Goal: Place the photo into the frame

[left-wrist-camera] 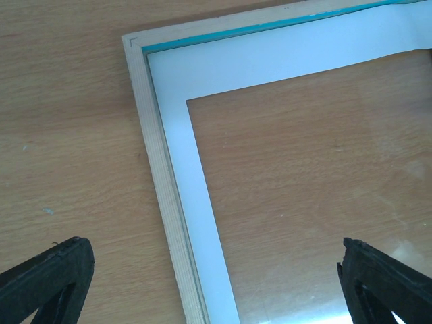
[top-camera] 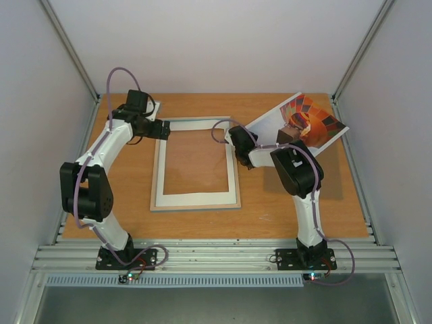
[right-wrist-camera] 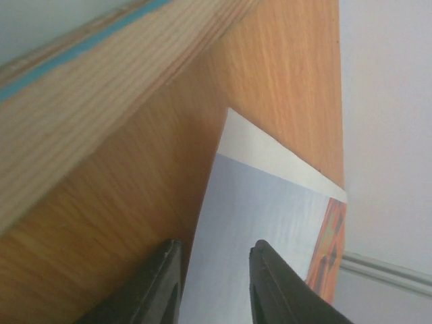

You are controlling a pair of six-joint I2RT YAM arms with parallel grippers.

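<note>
The frame [top-camera: 196, 208] lies flat mid-table, pale wood side up, with a white card mat [top-camera: 162, 169] inside it. The left wrist view shows its corner [left-wrist-camera: 158, 175], a turquoise strip and the mat [left-wrist-camera: 202, 202]. My left gripper [top-camera: 162, 128] hovers over that far left corner, wide open and empty [left-wrist-camera: 216, 287]. The photo [top-camera: 270, 120] lies at the back right, partly under my right arm. My right gripper [top-camera: 237, 136] is at the frame's far right corner. Its jaws [right-wrist-camera: 216, 283] stand a little apart over the photo's edge [right-wrist-camera: 263, 216], beside the frame's side [right-wrist-camera: 88, 88].
White walls close in the table at the left, back and right. A metal rail [top-camera: 216, 255] runs along the near edge by the arm bases. A pale flat piece [top-camera: 154, 106] at my left wrist is part of the arm.
</note>
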